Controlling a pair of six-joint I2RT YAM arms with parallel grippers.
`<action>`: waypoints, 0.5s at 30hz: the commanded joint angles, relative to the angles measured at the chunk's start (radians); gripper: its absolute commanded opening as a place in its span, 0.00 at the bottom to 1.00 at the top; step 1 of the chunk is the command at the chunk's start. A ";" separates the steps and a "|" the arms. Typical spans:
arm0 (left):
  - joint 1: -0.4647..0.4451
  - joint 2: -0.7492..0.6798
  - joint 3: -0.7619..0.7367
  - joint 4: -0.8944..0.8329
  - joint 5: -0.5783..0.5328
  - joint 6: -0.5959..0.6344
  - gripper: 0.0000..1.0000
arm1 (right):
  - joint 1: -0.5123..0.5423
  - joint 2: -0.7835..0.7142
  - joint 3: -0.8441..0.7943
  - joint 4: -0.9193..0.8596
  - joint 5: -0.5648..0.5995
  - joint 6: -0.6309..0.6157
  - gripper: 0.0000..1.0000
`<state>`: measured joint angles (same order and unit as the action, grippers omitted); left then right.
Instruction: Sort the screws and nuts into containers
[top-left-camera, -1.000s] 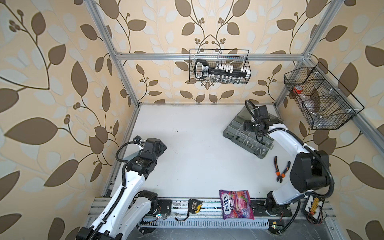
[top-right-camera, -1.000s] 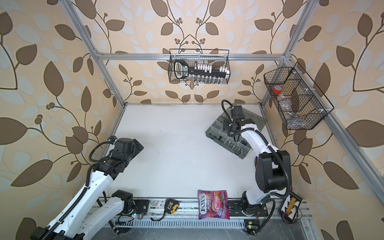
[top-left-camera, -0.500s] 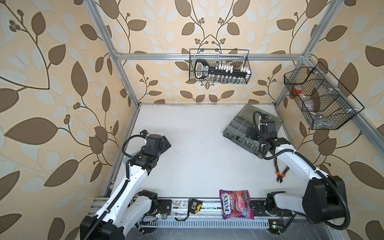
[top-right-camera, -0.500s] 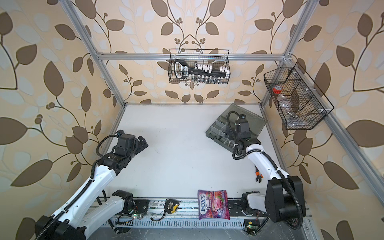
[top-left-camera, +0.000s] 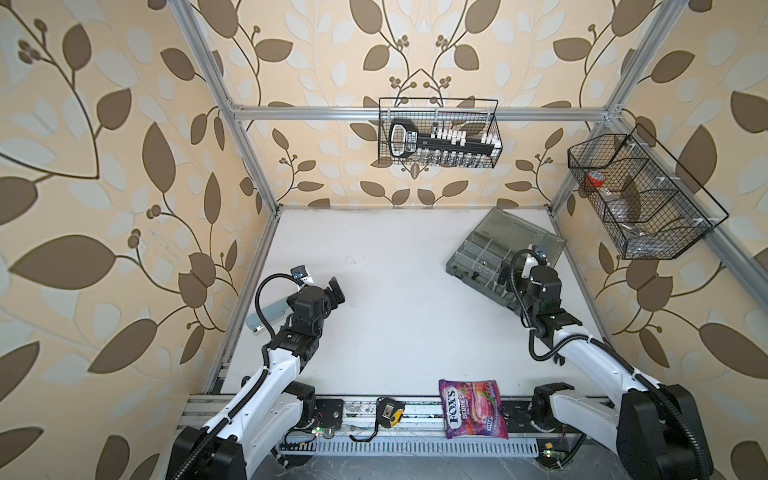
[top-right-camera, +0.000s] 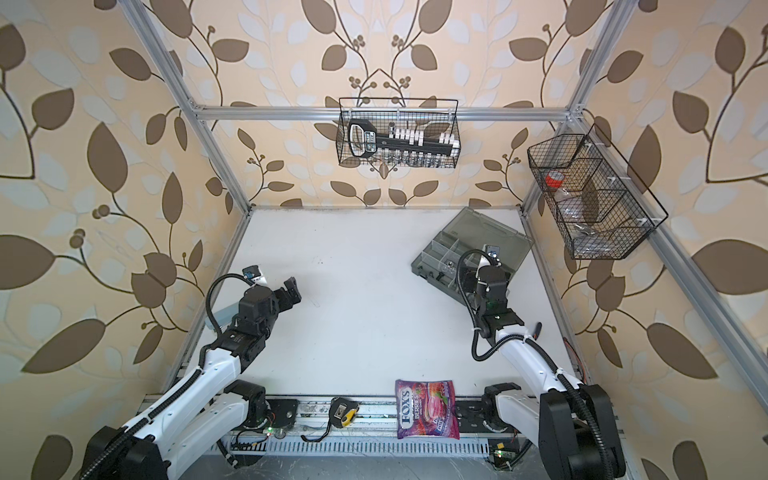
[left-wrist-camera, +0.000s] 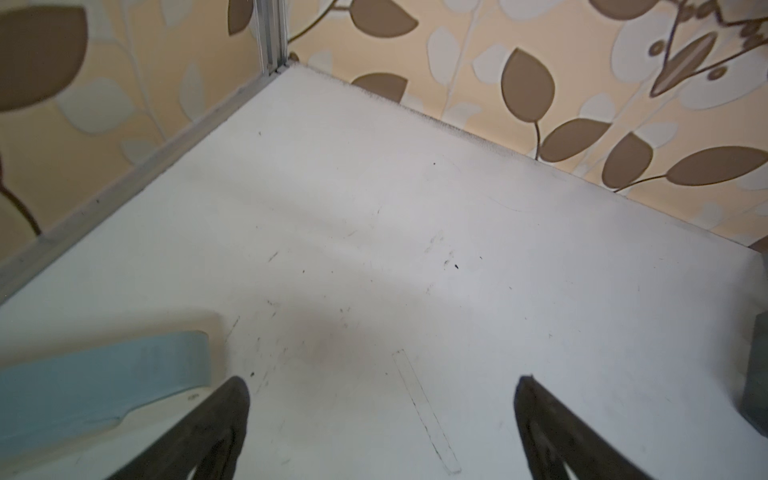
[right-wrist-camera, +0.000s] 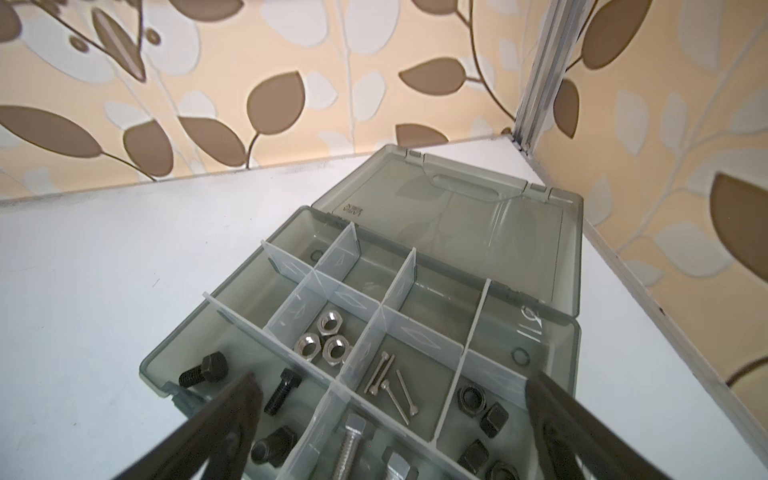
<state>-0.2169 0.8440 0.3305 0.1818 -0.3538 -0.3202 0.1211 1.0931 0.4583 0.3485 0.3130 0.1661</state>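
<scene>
The grey translucent organizer box (top-left-camera: 478, 253) lies open at the back right, its lid (right-wrist-camera: 478, 216) folded back. Its containers hold sorted parts: silver nuts (right-wrist-camera: 322, 340), black nuts (right-wrist-camera: 478, 403), black screws (right-wrist-camera: 282, 390), thin screws (right-wrist-camera: 386, 382) and silver hex bolts (right-wrist-camera: 351, 444). My right gripper (right-wrist-camera: 392, 378) hovers open over the box's near compartments, holding nothing; in both top views it (top-left-camera: 505, 276) (top-right-camera: 467, 278) is above the box's front edge. My left gripper (left-wrist-camera: 382, 381) (top-left-camera: 334, 291) is open and empty over bare white table at the left.
A pale blue flat object (top-left-camera: 268, 316) lies by the left wall, beside my left arm. A candy bag (top-left-camera: 473, 409) and a tape measure (top-left-camera: 388, 411) sit at the front rail. Wire baskets hang on the back wall (top-left-camera: 438, 133) and the right wall (top-left-camera: 640, 195).
My right arm has drawn back a little, its gripper still over the box. My left gripper has shifted a little toward the table's middle.
</scene>
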 joint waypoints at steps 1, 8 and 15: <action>-0.001 0.041 -0.018 0.270 -0.069 0.203 0.99 | -0.006 -0.003 -0.078 0.195 0.017 -0.045 1.00; 0.061 0.275 -0.050 0.516 -0.017 0.328 0.99 | -0.005 0.016 -0.186 0.420 0.033 -0.088 1.00; 0.111 0.363 -0.001 0.486 0.121 0.340 0.99 | -0.007 0.078 -0.223 0.558 0.087 -0.108 1.00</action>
<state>-0.1120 1.2068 0.2920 0.6037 -0.3122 -0.0242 0.1200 1.1446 0.2573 0.7925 0.3595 0.0772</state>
